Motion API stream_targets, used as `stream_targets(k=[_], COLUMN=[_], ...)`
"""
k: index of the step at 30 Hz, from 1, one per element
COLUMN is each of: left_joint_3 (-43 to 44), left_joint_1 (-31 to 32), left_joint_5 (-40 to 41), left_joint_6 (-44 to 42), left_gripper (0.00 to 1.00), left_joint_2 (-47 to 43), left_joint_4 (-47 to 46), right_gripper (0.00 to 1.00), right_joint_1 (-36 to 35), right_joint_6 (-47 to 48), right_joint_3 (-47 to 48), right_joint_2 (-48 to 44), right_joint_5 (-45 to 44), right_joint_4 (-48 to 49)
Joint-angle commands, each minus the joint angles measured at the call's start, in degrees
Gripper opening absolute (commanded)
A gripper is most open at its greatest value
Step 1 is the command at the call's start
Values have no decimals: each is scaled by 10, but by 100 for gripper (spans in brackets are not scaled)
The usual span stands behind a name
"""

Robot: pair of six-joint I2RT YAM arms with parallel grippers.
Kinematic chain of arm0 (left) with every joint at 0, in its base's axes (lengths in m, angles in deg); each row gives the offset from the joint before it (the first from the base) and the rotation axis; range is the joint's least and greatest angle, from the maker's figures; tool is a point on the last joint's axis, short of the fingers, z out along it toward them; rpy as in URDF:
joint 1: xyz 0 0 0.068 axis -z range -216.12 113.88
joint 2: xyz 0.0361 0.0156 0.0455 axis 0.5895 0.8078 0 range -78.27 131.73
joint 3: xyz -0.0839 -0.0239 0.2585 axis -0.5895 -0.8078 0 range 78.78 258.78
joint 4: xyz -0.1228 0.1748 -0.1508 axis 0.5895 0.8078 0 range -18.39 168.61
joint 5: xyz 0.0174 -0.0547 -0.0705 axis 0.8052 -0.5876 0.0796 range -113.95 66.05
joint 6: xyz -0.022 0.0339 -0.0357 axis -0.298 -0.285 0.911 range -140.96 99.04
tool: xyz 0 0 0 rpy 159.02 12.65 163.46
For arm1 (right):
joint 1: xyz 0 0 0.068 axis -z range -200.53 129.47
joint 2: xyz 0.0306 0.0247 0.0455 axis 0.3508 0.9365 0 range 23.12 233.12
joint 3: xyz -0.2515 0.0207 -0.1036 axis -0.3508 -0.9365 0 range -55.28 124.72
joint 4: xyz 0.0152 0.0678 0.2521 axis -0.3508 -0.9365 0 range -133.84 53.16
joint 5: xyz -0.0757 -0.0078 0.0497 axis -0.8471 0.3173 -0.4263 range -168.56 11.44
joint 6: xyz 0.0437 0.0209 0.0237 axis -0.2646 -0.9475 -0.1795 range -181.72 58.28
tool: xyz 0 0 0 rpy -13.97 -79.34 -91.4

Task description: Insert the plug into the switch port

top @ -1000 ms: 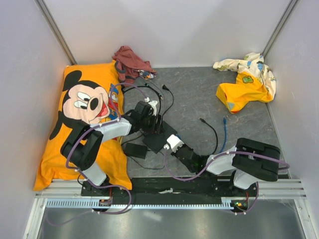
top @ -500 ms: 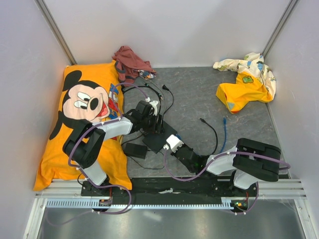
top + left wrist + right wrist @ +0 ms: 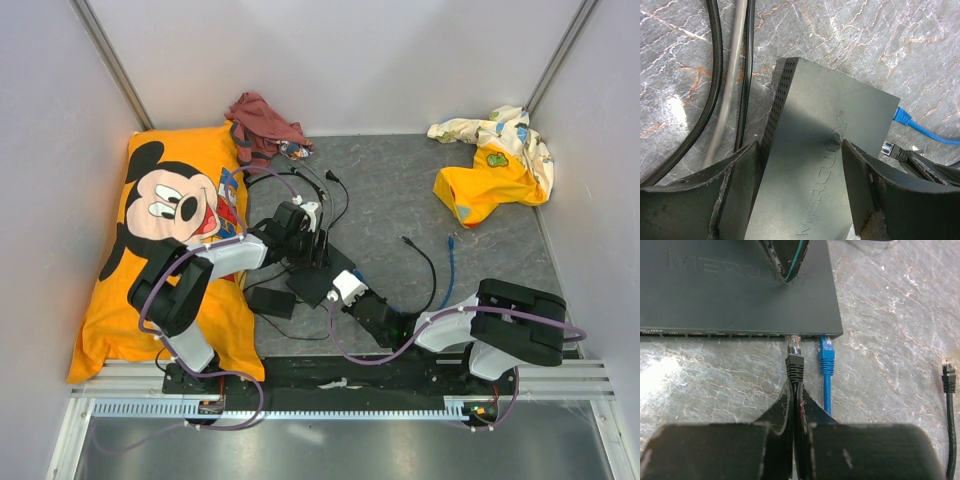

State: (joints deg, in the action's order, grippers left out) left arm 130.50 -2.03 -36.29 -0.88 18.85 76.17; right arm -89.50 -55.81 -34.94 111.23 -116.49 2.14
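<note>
The right gripper (image 3: 795, 390) is pinched tight on the black cable of the plug (image 3: 794, 346), whose clear tip sits at a switch port (image 3: 795, 335) in the front edge of the flat black switch (image 3: 735, 285) just ahead of the fingers; a blue plug (image 3: 826, 347) is seated just to its right. The left gripper (image 3: 800, 185) straddles the switch wide, its fingers either side of the embossed word "MERCURY" (image 3: 822, 180). On the marbled bench (image 3: 900, 315), a loose black plug (image 3: 949, 375) lies well to the right.

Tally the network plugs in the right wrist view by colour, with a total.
Black plugs: 2, one at the switch ports in the right pincer, one lying loose at the right edge.
Blue plugs: 1, at the switch's edge.
Total: 3
</note>
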Motion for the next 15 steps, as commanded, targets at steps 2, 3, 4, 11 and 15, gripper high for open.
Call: stream_targets(k=[2,3,4,11,15], left_joint_3=[18,20,20,25,29], left_joint_1=[1,1,2,2,2], left_joint_5=[-38,-41,-43,-67,-80], left_joint_6=[9,10,11,14,8], left_gripper=[72,72,72,72,72], left_joint_2=[11,11,13,18,30], left_joint_4=[7,7,8,7,8], right_gripper=[0,0,0,0,0], right_joint_1=[-6,-5,-5,-5,-5], right_joint_6=[-1,-1,-1,-2,10], right_joint_3=[-2,-4,-6,-21,-28], right_joint_2=[6,9,13,60,83], right_joint_5=[-44,-48,-48,-50,-43], right_joint_4=[93,99,115,187,227])
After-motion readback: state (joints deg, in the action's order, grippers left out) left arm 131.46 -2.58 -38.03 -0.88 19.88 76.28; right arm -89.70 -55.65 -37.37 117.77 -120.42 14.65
